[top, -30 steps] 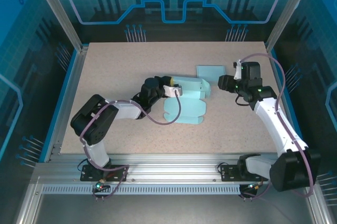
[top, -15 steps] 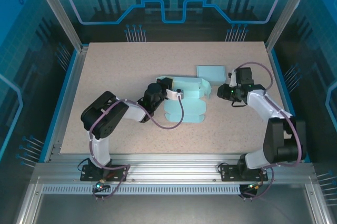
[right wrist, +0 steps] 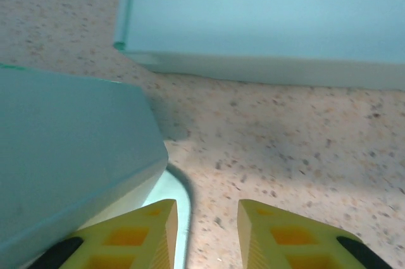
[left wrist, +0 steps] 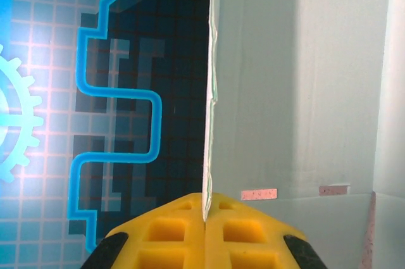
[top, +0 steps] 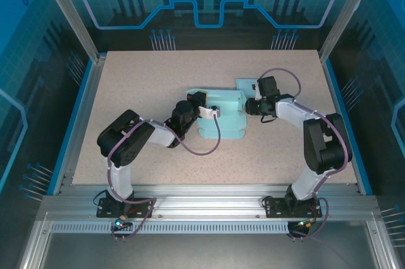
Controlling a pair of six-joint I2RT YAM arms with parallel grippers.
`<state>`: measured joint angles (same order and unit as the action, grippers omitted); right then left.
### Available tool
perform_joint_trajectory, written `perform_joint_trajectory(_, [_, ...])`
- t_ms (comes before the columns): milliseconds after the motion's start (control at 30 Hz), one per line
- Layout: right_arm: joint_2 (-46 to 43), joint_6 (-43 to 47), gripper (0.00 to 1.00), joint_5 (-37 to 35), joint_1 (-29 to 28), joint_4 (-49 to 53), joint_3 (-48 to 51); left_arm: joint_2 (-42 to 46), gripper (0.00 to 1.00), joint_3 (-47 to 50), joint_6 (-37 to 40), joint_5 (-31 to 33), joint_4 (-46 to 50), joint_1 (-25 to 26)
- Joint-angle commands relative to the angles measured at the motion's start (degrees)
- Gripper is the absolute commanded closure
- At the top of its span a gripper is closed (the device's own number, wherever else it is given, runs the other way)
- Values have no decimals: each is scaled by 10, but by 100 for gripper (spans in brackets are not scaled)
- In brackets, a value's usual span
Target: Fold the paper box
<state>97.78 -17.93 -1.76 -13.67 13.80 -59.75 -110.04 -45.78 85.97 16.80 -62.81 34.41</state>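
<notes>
Between your left fingers (left wrist: 171, 231) sits the thin edge of an upright panel of the paper box (top: 223, 116); they are pressed together, clamped on it. Your right fingers (right wrist: 278, 234) stand apart, with bare worktop (right wrist: 285, 142) between them and a curved flap of the box just beside one of them. The box lies mid-worktop between both arms, and a separate pale-blue box-like thing lies near its far right corner.
</notes>
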Motion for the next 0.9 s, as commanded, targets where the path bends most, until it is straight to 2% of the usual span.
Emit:
perform_joint_trajectory(0, [-11,10,67,0,-16,-66,30,-20,100,3,12,4,-39,3])
perform_joint_trajectory(133, [-26,13,65,10,-20,-109,65,-25,100,5,13,4,-49,3])
perform_joint_trajectory(367, [-20,32,63,29,-27,-140,61,-29,100,3,10,1,-41,3])
perform_joint_trajectory(567, [-17,42,53,47,-31,-172,66,-31,100,4,9,1,-42,3])
perform_joint_trajectory(867, [-6,47,42,33,-42,-221,66,-33,100,2,4,-1,-26,2])
